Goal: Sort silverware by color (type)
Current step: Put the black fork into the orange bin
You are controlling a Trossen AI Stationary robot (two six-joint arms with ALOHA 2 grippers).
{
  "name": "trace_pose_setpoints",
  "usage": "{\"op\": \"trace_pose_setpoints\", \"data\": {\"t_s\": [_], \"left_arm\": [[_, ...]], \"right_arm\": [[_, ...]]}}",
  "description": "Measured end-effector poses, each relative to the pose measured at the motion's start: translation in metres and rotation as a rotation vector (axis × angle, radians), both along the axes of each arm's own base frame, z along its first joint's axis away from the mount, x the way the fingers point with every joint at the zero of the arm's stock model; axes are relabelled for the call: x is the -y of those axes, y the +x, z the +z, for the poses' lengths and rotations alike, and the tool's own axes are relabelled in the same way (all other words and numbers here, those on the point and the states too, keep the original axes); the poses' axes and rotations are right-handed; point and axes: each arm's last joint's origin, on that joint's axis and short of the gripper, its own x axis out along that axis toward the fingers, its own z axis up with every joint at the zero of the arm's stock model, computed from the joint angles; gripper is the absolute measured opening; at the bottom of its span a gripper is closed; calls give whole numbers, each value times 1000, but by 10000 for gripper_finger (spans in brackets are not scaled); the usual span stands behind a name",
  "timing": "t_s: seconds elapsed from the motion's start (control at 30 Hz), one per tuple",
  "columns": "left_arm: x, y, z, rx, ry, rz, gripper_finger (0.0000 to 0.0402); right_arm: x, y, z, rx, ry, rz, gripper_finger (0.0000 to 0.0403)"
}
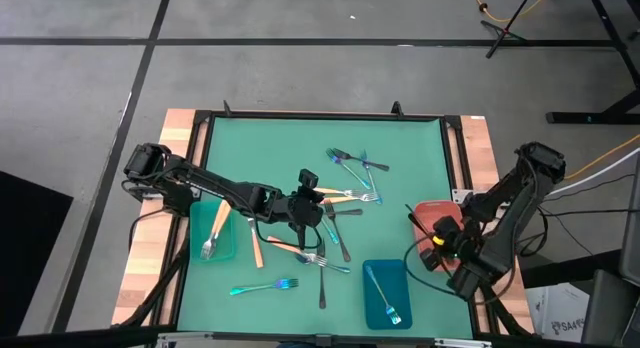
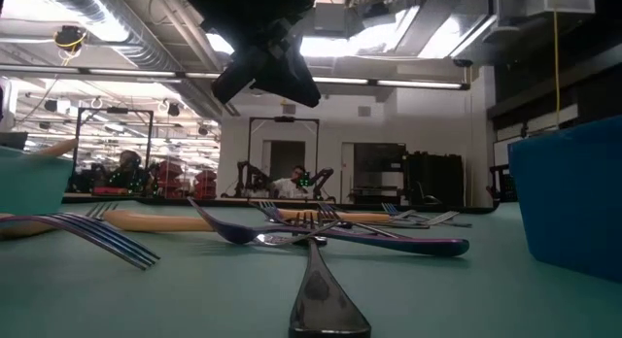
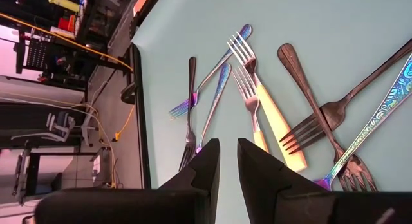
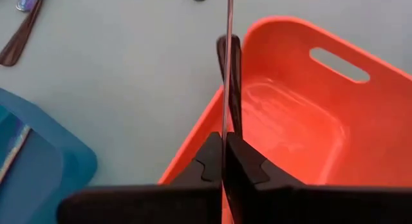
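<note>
On the left of the table [image 1: 420,278], the teal tray [image 1: 213,231] holds one fork with a tan handle [image 1: 214,231]; judged done. My left hand [image 1: 297,228] hangs over the middle pile, its fingers [image 3: 261,172] slightly parted with nothing between them. Beneath it lie tan-handled forks [image 3: 270,114], dark forks [image 3: 331,111] and iridescent forks [image 3: 212,105], crossing and touching one another; all remain unsorted. One iridescent fork [image 1: 265,286] lies alone near the front edge.

Further right, the blue tray [image 1: 385,293] holds one iridescent fork [image 1: 383,294]; judged done.

At the right edge, my right hand [image 4: 225,163] is clenched on a thin dark utensil [image 4: 228,69], held over the near rim of the red tray [image 4: 309,127]. That tray already holds dark silverware, but this piece is not yet deposited.

Estimate: at least three pieces placed, one in transit, most of the silverware left to sort.
</note>
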Motion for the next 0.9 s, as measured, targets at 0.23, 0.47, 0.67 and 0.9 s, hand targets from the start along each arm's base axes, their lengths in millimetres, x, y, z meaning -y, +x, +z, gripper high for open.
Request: {"op": "trace_pose_setpoints", "data": {"t_s": [0.23,0.47,0.67,0.9], "left_arm": [[0,0,0,0,0,0,48],[0,0,0,0,0,0,48],[-1,0,0,0,0,3,48],[-1,0,0,0,0,3,48]], "right_arm": [[3,-16,-16,-8,-4,-59,0],[1,-22,-19,-11,-4,-39,0],[0,-24,-21,-84,6,-36,0],[-4,-23,-26,-102,-5,-37,0]]}}
